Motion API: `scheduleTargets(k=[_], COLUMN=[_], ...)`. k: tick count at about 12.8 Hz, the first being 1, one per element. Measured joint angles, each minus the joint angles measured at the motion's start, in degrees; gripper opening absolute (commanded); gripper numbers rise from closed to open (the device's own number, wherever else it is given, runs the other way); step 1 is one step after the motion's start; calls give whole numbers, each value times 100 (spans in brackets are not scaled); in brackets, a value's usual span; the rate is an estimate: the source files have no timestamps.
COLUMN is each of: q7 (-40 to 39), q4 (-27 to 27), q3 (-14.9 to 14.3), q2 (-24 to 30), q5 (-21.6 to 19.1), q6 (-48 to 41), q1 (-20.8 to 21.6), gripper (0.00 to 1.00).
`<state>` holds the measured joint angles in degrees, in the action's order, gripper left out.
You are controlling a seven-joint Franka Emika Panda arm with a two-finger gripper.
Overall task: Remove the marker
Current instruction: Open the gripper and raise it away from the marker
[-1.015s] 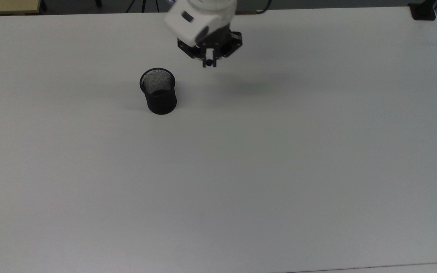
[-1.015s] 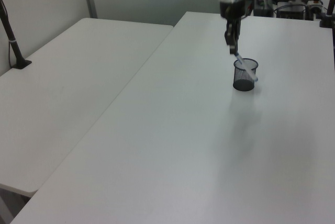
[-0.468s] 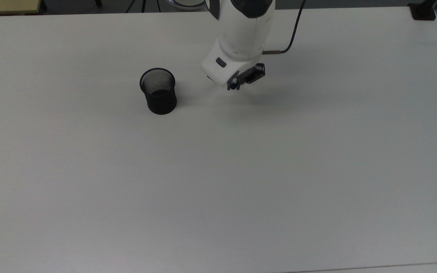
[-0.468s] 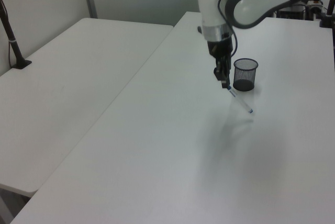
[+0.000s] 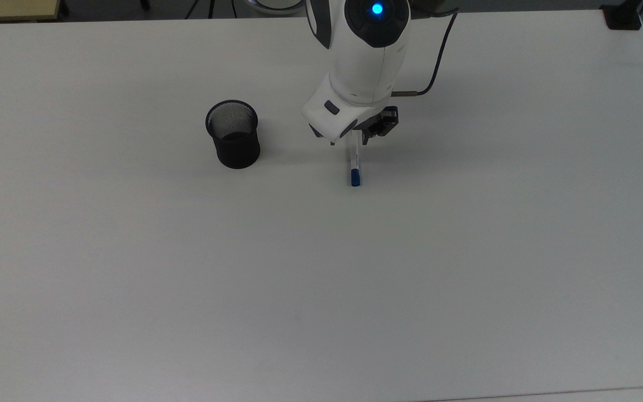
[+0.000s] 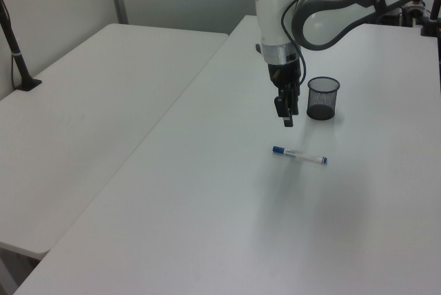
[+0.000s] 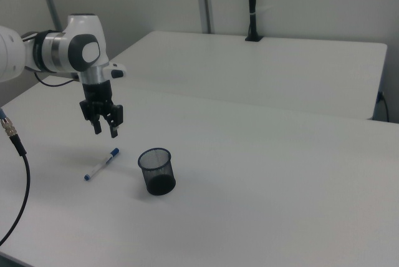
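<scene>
The marker point(image 5: 354, 165) point(image 6: 299, 156) point(image 7: 102, 164), white with a blue cap, lies flat on the white table point(image 5: 321, 268), to the right of the black mesh cup point(image 5: 233, 134) point(image 6: 322, 98) point(image 7: 156, 171) in the top view. My gripper point(image 6: 286, 119) point(image 7: 105, 130) hangs open above the table, over the marker, with nothing between its fingers. In the top view the arm's white wrist point(image 5: 349, 106) covers most of the gripper. The cup stands upright with nothing in it.
A second white table point(image 6: 89, 102) adjoins this one on the left view's left. A black post point(image 7: 251, 5) is clamped at the far table edge in the right view. A black cable point(image 5: 436, 61) runs from the arm's wrist.
The gripper carried the marker away from the cup toward the top view's right, lowered it and let go. The marker now lies flat on the table, and the gripper is open above it.
</scene>
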<state>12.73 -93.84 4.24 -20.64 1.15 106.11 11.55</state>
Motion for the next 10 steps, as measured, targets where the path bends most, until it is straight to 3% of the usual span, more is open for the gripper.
scheduleTargets(k=[2, 6, 10], q7=[9, -2, -511], q4=[69, 114, 116], q3=[-27, -108, -125], q2=[84, 770, 1433], q5=[116, 273, 333], q6=[1, -351, -866], q1=[-7, -193, -570], gripper=[100, 100, 100])
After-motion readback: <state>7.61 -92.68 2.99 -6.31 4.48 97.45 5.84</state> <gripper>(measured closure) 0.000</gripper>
